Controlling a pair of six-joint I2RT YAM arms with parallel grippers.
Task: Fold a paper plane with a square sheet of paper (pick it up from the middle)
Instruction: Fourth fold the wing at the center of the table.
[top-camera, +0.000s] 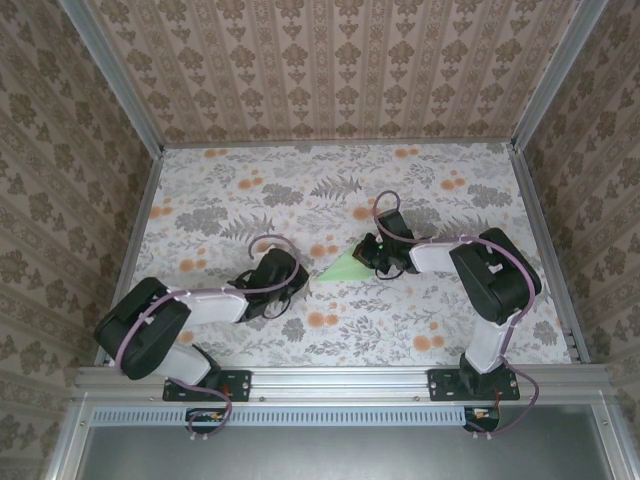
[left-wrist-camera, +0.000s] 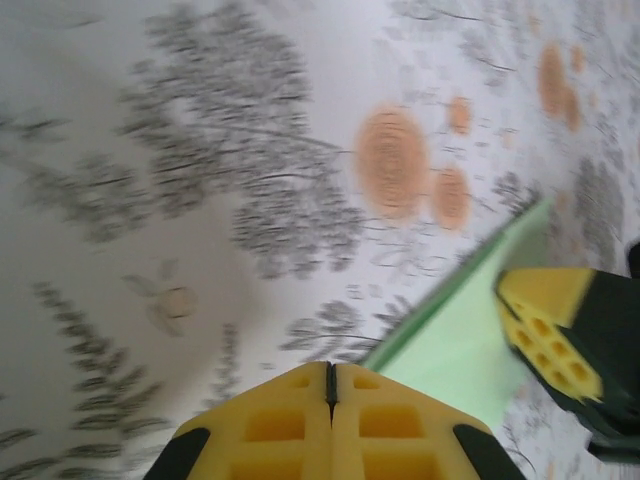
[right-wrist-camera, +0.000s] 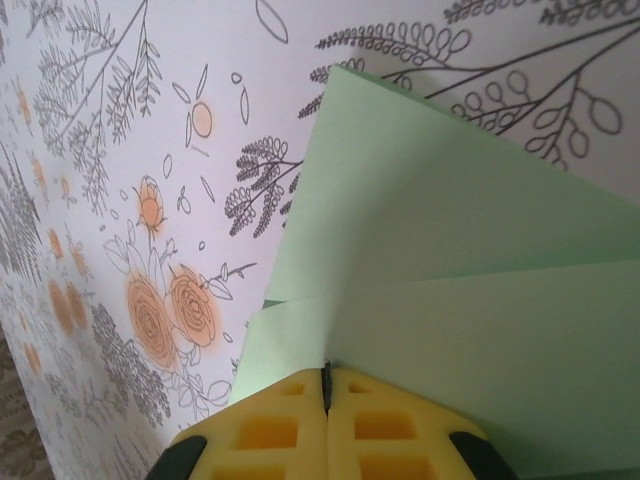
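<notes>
**Paper mid-table, both end effectors closed**

The folded green paper (top-camera: 343, 267) lies on the table (top-camera: 240, 190), near the centre of the top view. Your right end effector (right-wrist-camera: 328, 392) is closed, tips resting on it. Your left end effector (left-wrist-camera: 331, 392) is closed too, just beside its pointed end.
</notes>
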